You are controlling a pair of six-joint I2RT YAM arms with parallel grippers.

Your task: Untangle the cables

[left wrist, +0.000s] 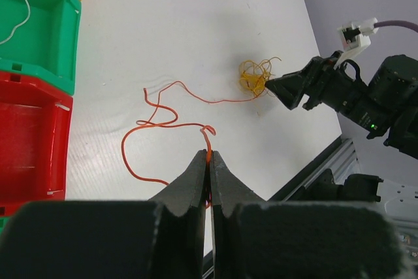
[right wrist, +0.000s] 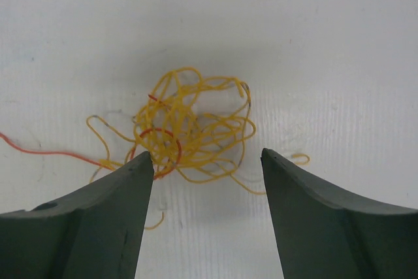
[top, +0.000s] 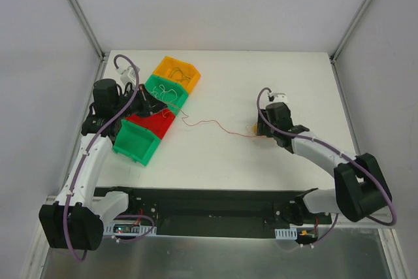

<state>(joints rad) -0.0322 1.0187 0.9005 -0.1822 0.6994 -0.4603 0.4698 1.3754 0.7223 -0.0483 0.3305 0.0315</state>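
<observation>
The cables are a small orange-yellow clump point(right wrist: 196, 129) on the white table, with one thin red cable point(left wrist: 163, 122) running out of it toward the bins. My left gripper point(left wrist: 209, 156) is shut on the near end of that red cable, whose loops hang in the air in front of it. In the top view the red cable point(top: 215, 124) stretches from my left gripper point(top: 171, 115) to the clump point(top: 255, 129). My right gripper point(right wrist: 208, 161) is open just short of the clump. Its left finger point(right wrist: 124, 187) touches the clump's edge, and loose yellow strands lie between the tips.
Four bins stand in a diagonal row at the left: yellow point(top: 176, 70), green point(top: 166, 89), red point(top: 150, 125) and green point(top: 134, 143). A thin white wire lies in the upper green bin point(left wrist: 39, 24). The right arm's wrist point(left wrist: 339, 93) shows beside the clump.
</observation>
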